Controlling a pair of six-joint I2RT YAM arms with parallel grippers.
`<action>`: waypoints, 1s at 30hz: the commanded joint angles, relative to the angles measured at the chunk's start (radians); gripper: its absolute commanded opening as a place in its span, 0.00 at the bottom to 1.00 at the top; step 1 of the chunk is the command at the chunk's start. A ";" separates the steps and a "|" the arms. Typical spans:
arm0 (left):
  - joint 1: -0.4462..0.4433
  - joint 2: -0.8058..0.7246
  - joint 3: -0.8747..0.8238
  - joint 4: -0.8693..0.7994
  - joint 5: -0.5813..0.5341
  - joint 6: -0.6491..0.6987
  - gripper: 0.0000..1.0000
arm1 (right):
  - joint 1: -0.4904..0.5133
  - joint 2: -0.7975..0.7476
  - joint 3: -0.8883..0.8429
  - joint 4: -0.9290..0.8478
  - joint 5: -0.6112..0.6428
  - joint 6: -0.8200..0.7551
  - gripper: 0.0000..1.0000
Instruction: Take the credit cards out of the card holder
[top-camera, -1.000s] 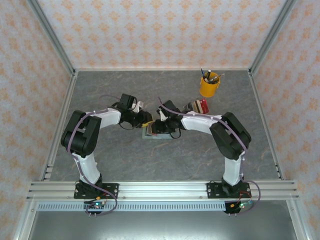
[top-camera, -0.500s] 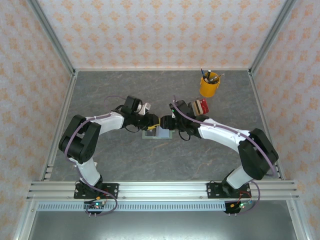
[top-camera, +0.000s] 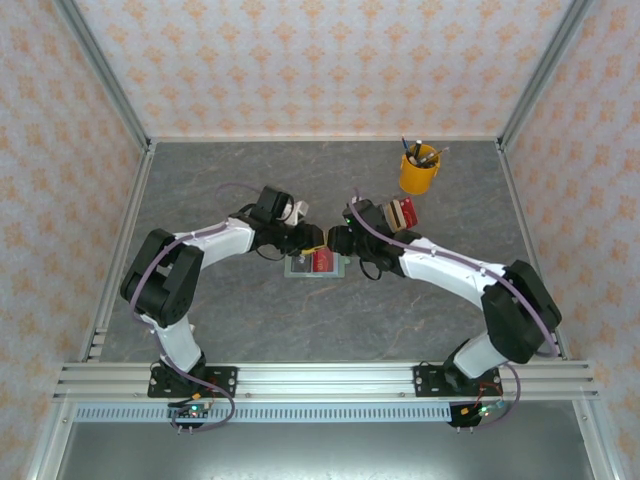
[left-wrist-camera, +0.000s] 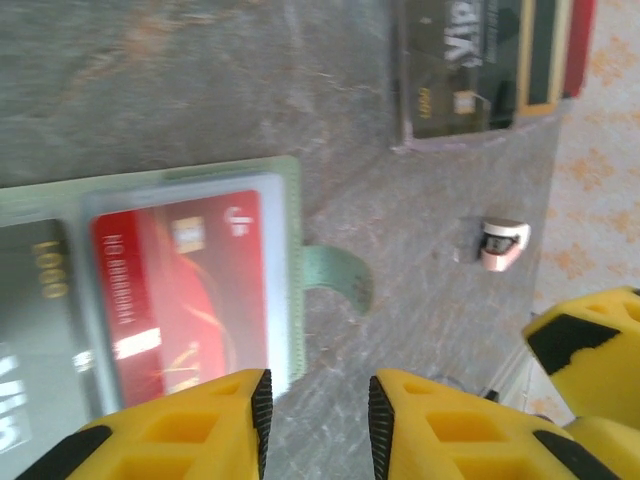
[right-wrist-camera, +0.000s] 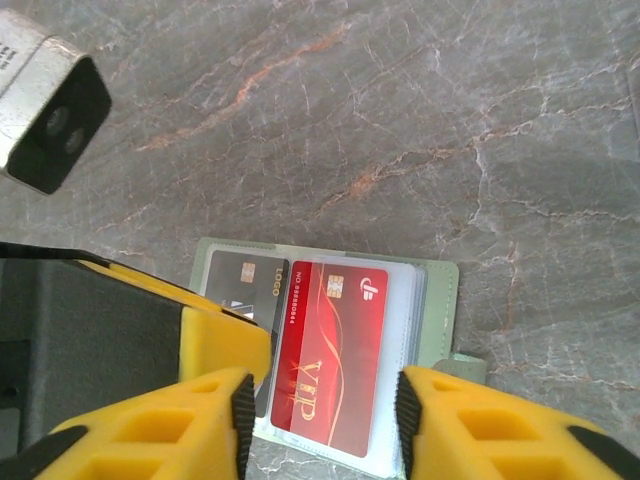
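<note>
The mint-green card holder (top-camera: 296, 266) lies open on the table between both arms. Its clear sleeves show a red VIP credit card (right-wrist-camera: 335, 355) and, to its left, a dark credit card (right-wrist-camera: 245, 295). The green rim (right-wrist-camera: 440, 300) and closing tab (left-wrist-camera: 338, 280) stick out on the right. My right gripper (right-wrist-camera: 322, 415) is open above the holder, its fingers straddling the red card (top-camera: 323, 261). My left gripper (left-wrist-camera: 318, 410) is open at the holder's edge (left-wrist-camera: 291, 215), one finger over the red card (left-wrist-camera: 180, 290). The left gripper's finger (right-wrist-camera: 225, 340) covers part of the dark card.
A clear rack (left-wrist-camera: 480, 60) with a dark card and red and brown items stands behind the holder, by the right arm (top-camera: 397, 213). A small white piece with a red mark (left-wrist-camera: 503, 243) lies near it. A yellow cup of pens (top-camera: 419, 170) stands at the back right.
The holder now lies open with the red card showing; before it looked grey under the grippers. Both grippers have moved to the right.
</note>
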 joint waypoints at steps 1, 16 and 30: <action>0.038 -0.034 -0.019 -0.074 -0.087 0.019 0.33 | -0.001 0.064 0.057 -0.034 -0.057 0.012 0.39; 0.055 0.004 -0.046 -0.048 -0.057 -0.025 0.27 | 0.000 0.300 0.191 -0.180 -0.060 0.095 0.19; 0.038 0.090 0.000 -0.048 0.009 -0.003 0.28 | -0.008 0.402 0.243 -0.263 -0.048 0.108 0.18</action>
